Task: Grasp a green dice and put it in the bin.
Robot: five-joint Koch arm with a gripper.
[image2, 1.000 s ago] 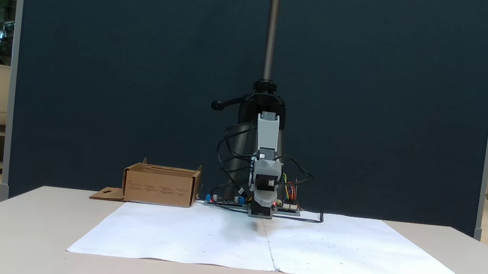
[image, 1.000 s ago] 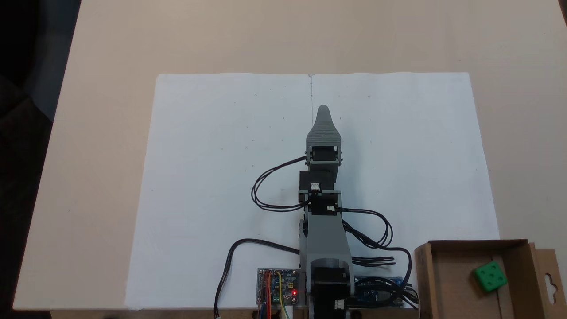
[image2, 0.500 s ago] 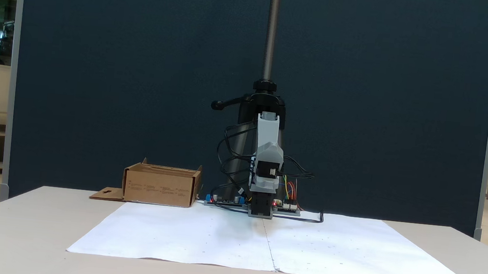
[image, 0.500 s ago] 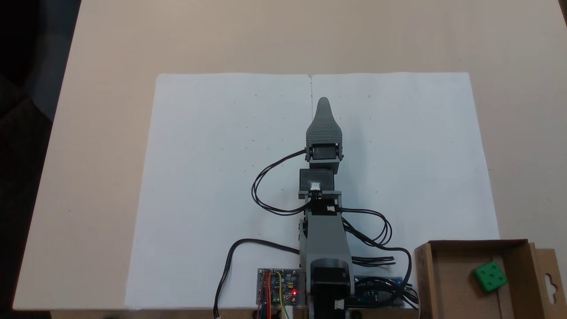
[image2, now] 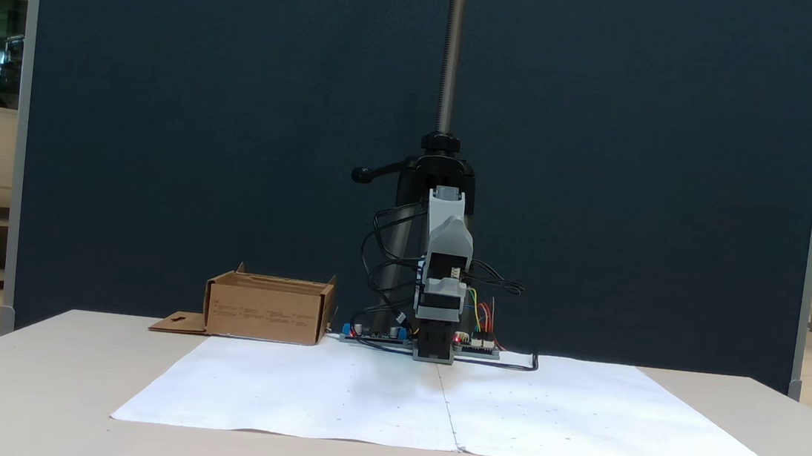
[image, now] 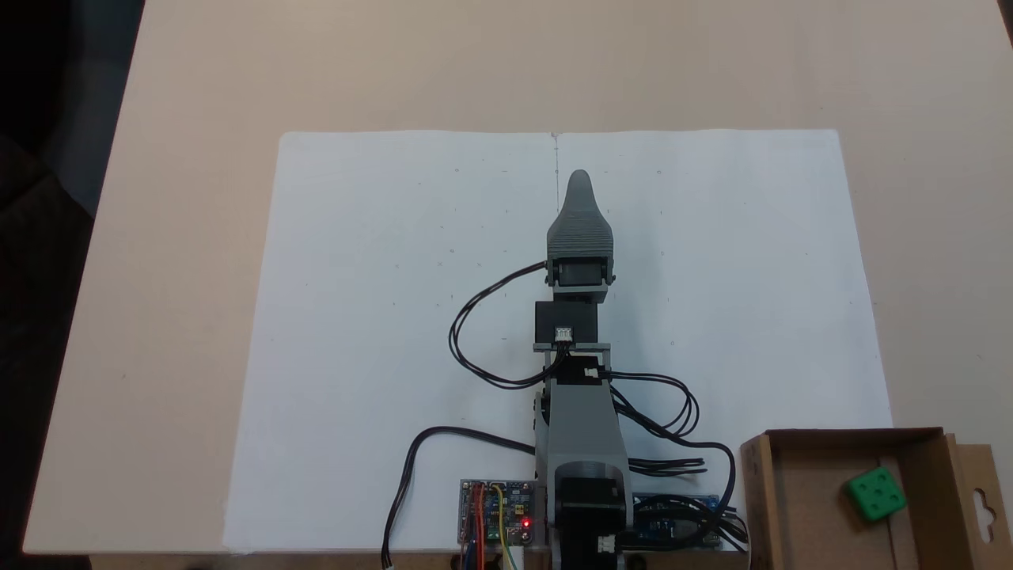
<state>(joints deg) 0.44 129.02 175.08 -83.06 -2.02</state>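
We begin with the table (image: 506,71), tan and broad, and the white paper sheet (image: 380,301) spread across its middle; the arm (image: 582,427) rises from its base at the near edge in the top-down fixed view and reaches straight out along the sheet's centre seam; the bin (image: 791,491) sits at the lower right of that view, just beside the base, with its hang-tab flap (image: 981,499) lying out to the right; in the front-on fixed view the bin (image2: 267,311) stands at the left of the arm (image2: 441,283). The gripper (image: 579,180) points away from the base over bare paper; from above one jaw hides the other, so we cannot tell whether it is released or clenched; nothing green shows at its tip. The green dice (image: 875,492) lies inside the bin, on the floor near the right wall, well apart from the gripper; from the tip it lies back toward the base and off to the right in the top-down view. We judge the placing already done, so no grasp is called for.
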